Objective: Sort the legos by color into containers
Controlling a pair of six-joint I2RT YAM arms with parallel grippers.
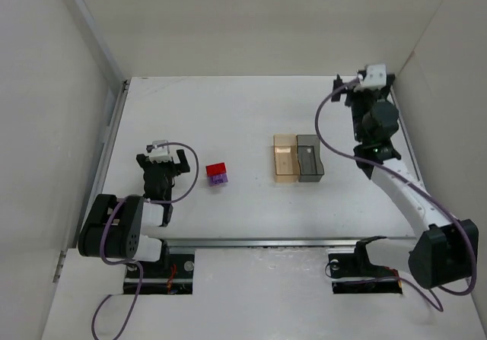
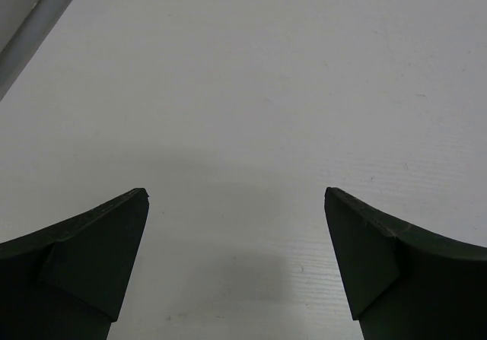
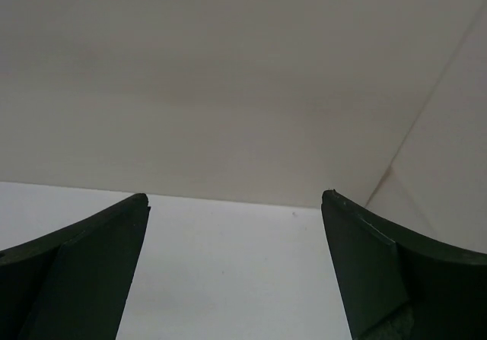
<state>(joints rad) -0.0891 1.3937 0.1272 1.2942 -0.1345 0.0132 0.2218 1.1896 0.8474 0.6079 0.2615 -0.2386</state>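
There are two legos.

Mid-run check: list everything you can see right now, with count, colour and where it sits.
red lego: one, bright red, on the table left of centre, against the purple one.
purple lego: one, purple, at the red lego's near side.
amber container: one, translucent orange, right of centre.
grey container: one, smoky dark, directly right of the amber container; contents unclear.
table: one, white, under everything.
left gripper: one, black, open, over bare table left of the legos.
right gripper: one, black, open, at the far right corner, facing the back wall.
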